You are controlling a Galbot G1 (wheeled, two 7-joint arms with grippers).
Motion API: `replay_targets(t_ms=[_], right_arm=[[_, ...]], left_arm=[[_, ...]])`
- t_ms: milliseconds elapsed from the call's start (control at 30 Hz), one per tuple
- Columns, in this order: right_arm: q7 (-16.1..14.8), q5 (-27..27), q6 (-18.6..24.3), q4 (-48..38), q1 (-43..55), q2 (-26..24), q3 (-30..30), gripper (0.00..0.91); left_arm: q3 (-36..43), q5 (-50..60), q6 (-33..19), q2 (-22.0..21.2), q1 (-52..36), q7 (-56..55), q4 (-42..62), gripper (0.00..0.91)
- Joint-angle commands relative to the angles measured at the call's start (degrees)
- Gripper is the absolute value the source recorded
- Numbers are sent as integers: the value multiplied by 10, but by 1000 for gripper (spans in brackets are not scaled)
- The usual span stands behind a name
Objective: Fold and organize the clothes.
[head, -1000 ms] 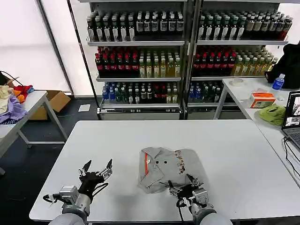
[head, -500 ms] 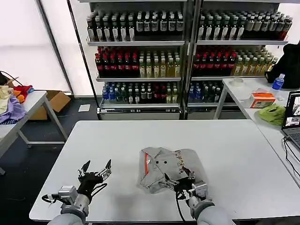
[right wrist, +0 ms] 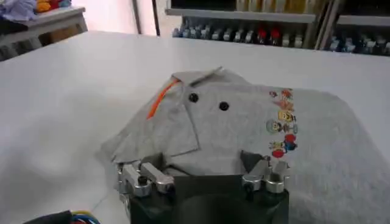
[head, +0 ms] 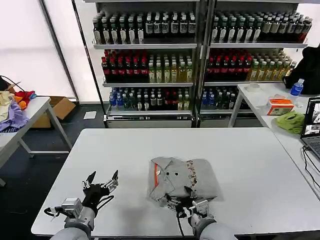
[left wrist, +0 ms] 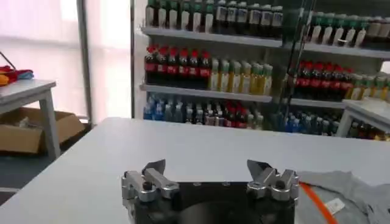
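Folded small, the light grey shirt lies near the front edge of the white surface, collar side toward the robot's left, its orange inner neck and chest print showing. The right gripper sits at the shirt's near hem with its fingers apart, holding nothing as far as can be seen; whether the tips touch the cloth cannot be told. The left gripper waits well off to the left over bare surface, fingers spread wide and empty.

Soft, light knit like this will likely sag and slide open if lifted by one layer, so a pinch that takes the whole stacked thickness at the near hem or a folded corner looks safest, kept low and dragged rather than swung. The buttons and collar are the only stiffer spots.

From the head camera comes the layout: both arms, the shirt between them and the drinks shelves behind. The right wrist camera best brings out the two dark buttons, the loose collar flap and the creases.
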Motion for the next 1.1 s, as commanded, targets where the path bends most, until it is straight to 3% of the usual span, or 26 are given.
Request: replay_targets(t_ms=[33, 333, 500, 633, 700, 800, 867, 967, 1100], right_arm=[[8, 19, 0, -13, 5, 3, -18, 907], [-5, -13, 2, 73, -13, 4, 48, 907], [-20, -71, 4, 122, -53, -13, 150, 907], [-29, -108, 11, 113, -94, -22, 229, 907], [-24, -107, 23, 100, -109, -16, 276, 907], [1, -63, 32, 91, -126, 4, 340, 907], [4, -80, 48, 88, -132, 16, 364, 907], [5, -83, 54, 102, -140, 25, 377, 907], [2, -83, 51, 114, -148, 32, 377, 907]], left_arm=[[-1, -1, 0, 1, 3, 0, -1, 907], [-2, -2, -1, 1, 6, 0, -3, 907], [-5, 1, -26, -2, 3, -1, -8, 907], [-7, 11, -79, -10, 0, 0, -12, 907], [-6, 14, -90, -13, -1, 0, -14, 907], [-6, 16, -109, -14, -2, 1, -12, 907], [-8, 18, -118, -15, -3, 1, -9, 907], [-8, 67, -114, -15, 1, 20, -20, 907], [-2, 50, -116, -14, 1, 10, -26, 907]])
